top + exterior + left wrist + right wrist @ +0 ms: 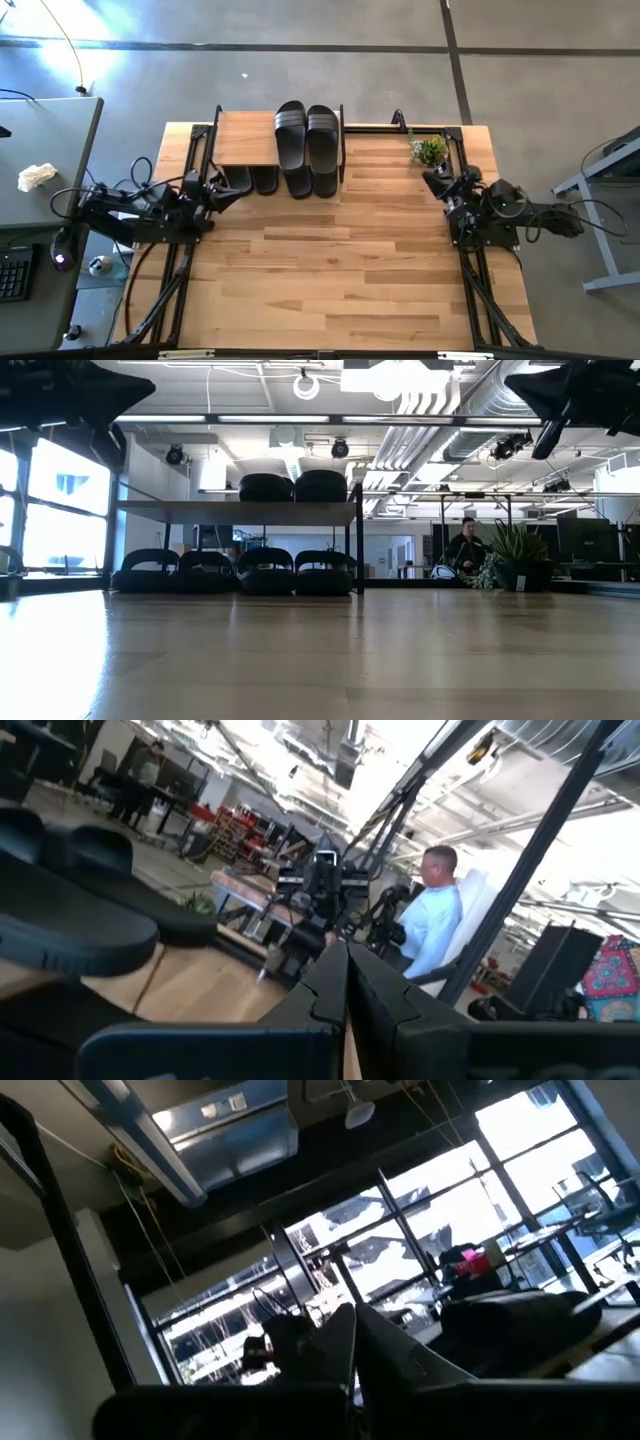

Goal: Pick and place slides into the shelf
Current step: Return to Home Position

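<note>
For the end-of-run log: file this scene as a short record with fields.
shelf: at the far edge of the table, left of centre
top slides: two, side by side on the board's right end
lower slides: four in a row under the shelf
left end effector: shut, empty, by the shelf's front left
right end effector: shut, empty, beside the plant
</note>
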`<control>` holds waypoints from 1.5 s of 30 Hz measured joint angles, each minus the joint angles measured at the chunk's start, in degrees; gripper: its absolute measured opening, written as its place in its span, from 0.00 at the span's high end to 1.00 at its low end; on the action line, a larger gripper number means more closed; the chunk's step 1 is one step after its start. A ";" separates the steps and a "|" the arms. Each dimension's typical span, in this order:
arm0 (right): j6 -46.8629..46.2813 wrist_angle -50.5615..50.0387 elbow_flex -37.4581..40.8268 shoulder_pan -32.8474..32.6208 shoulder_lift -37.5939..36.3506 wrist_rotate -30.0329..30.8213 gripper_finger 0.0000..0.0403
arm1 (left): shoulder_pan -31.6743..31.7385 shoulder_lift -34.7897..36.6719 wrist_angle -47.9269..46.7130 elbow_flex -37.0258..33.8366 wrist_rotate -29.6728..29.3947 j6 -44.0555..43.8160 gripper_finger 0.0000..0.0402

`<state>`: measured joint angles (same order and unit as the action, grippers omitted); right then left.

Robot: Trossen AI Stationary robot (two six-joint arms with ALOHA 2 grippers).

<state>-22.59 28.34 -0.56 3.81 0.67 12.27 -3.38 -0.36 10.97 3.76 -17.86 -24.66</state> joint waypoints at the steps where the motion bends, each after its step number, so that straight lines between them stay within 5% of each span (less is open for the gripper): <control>1: -0.05 -1.91 0.00 -0.02 0.00 -0.25 1.00 | 0.00 0.00 0.02 -0.39 0.36 -0.35 1.00; 6: 0.31 -12.07 0.00 -0.02 0.00 -0.22 1.00 | 0.00 0.00 0.01 -2.87 0.82 -3.19 1.00; 14: 13.05 -25.42 0.00 0.00 0.00 -1.29 1.00 | 0.00 -0.09 -7.59 -3.31 0.45 -4.33 1.00; 45: 16.15 -26.08 -0.07 0.00 0.48 -0.89 1.00 | 0.00 -0.26 -7.60 -3.20 0.30 -3.72 1.00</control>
<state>-6.44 2.26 -0.62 3.81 1.15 11.39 -3.38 -0.62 3.38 0.56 -17.56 -28.38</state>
